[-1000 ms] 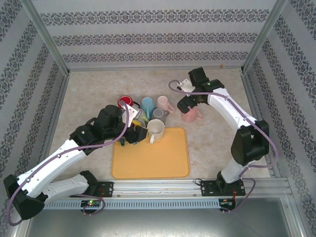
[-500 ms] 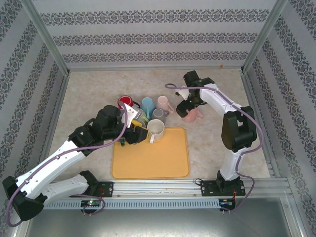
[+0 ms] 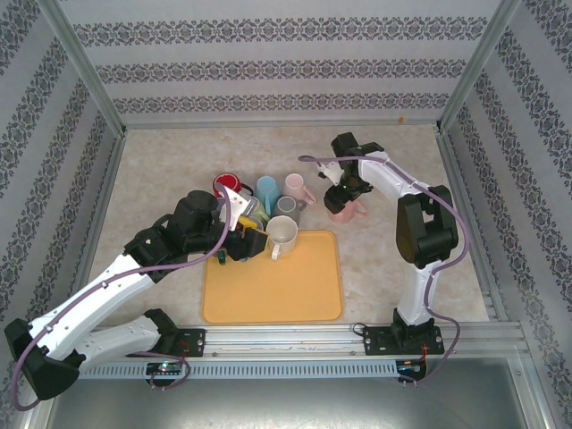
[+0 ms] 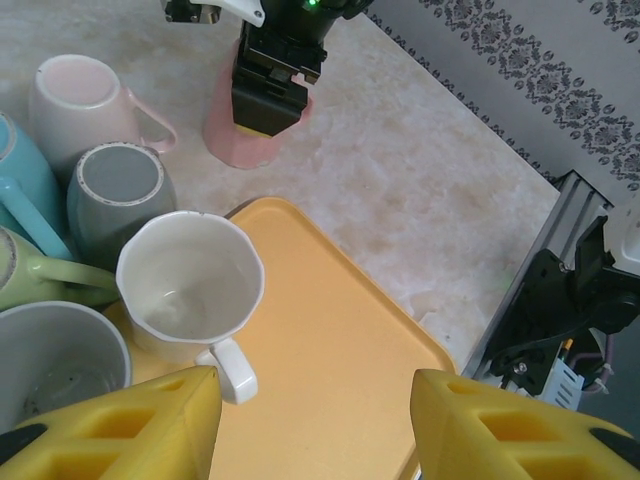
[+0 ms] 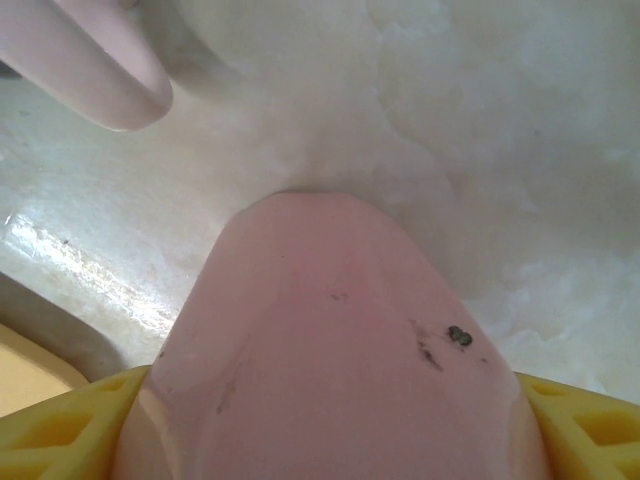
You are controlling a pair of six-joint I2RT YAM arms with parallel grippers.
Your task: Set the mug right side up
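R claw [image 5: 330, 410] clamped on 1 pink mug [image 5: 330, 320]; L claw [image 4: 312, 420] released over 1 tray [image 4: 340, 330], 1 white mug [image 4: 190, 285].

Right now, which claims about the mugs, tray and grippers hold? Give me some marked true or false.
The white ceramic mug stands mouth up. True.
The right gripper presses against both sides of the pink ceramic mug. True.
The pink ceramic mug stands on the orange plastic tray. False: it stands on the marbled table beside it.
The left gripper holds a mug. False: its jaws are open and empty.
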